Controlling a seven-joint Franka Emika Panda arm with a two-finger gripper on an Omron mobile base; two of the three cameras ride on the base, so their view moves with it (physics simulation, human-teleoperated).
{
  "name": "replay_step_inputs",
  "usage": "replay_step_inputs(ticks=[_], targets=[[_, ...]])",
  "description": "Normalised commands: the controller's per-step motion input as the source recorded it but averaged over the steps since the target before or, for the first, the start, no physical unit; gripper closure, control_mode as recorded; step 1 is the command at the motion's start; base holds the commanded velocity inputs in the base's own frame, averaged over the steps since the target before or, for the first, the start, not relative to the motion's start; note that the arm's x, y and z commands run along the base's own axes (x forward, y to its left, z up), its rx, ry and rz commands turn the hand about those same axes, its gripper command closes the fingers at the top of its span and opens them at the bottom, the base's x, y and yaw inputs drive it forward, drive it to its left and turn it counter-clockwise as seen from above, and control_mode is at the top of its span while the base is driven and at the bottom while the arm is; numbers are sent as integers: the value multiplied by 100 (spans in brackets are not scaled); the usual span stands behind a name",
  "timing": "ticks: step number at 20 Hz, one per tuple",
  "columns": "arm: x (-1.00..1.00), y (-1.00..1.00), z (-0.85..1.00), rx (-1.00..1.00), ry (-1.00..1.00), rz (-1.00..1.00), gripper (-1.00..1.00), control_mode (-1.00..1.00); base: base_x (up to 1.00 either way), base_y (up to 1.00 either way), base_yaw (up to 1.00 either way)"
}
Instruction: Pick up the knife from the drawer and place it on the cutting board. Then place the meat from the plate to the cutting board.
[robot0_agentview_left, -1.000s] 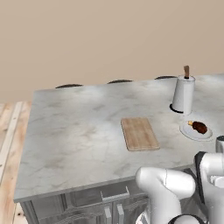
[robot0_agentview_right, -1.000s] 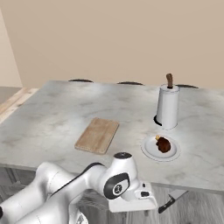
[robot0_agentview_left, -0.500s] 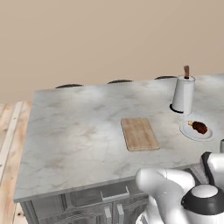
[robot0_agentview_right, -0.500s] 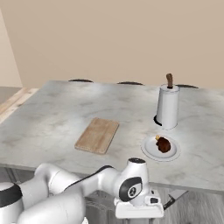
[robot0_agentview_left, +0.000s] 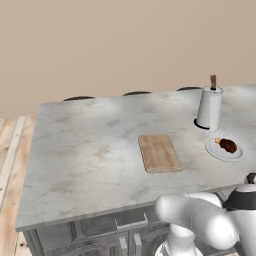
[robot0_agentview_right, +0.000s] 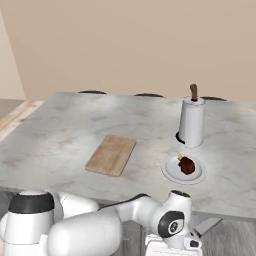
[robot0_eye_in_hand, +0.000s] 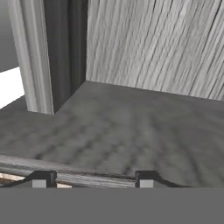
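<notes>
- Board (robot0_agentview_left: 159, 152) lies flat on the counter (robot0_agentview_left: 90, 150), bare.
- Plate (robot0_agentview_left: 225, 150) sits right of the board, well apart; the meat (robot0_agentview_left: 228, 145) lies on it.
- White cylinder (robot0_agentview_left: 209, 107) stands behind the plate, farther from the board.
- Gripper (robot0_eye_in_hand: 92, 180) is low at a grey bar (robot0_eye_in_hand: 87, 177), below the board's level; fingertips apart, grip unclear.

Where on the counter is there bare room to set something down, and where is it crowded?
The marble counter is bare left of the cutting board, and behind it toward the far edge. The board's own top is free. It is crowded on the right, where the white cylinder stands close behind the plate holding the meat.
</notes>
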Motion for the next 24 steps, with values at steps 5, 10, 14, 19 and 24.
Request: replay_step_inputs(ticks=[5,10,14,19,24], targets=[[-46,-17,-34,2,14,-3,-100,-100,0,0,0],[-48,-26,-42,4,14,-3,-100,-100,0,0,0],[-65,-35,-45,8,9,-3,-100,-100,0,0,0],[-63,-35,-36,14,5,-4,-100,-100,0,0,0],[31,15,19,6,-9,0,-100,-100,0,0,0]])
